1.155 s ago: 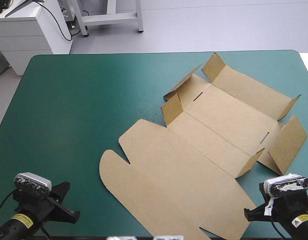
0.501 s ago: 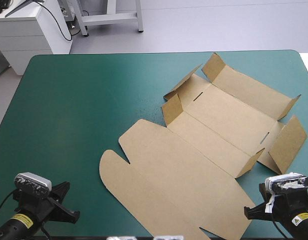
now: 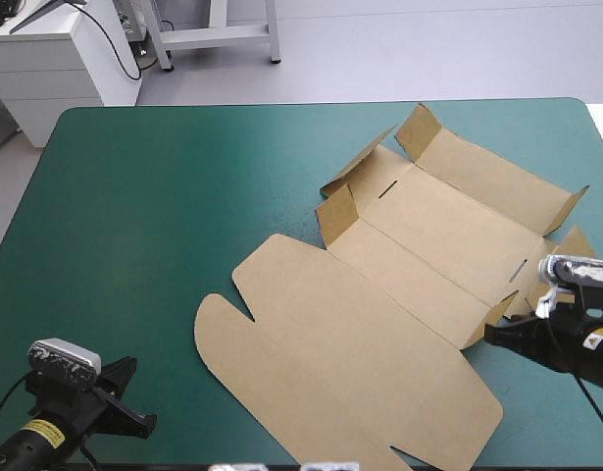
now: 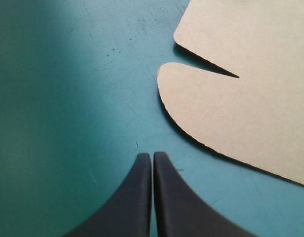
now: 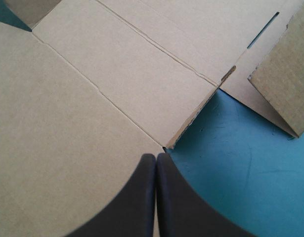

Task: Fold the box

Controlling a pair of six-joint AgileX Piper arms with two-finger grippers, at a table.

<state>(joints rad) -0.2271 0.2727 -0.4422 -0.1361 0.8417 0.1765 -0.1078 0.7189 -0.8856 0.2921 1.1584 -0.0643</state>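
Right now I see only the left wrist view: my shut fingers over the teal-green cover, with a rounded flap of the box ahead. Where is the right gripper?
Observer: The right gripper is at the right side of the box, its tip beside a raised corner flap.
Operator: Open or shut?
Observer: Shut; in the right wrist view its fingers meet in one arch.
Operator: Any other walls up?
Observer: Yes, the far corner flap also stands tilted up, while the big lid panel lies flat.
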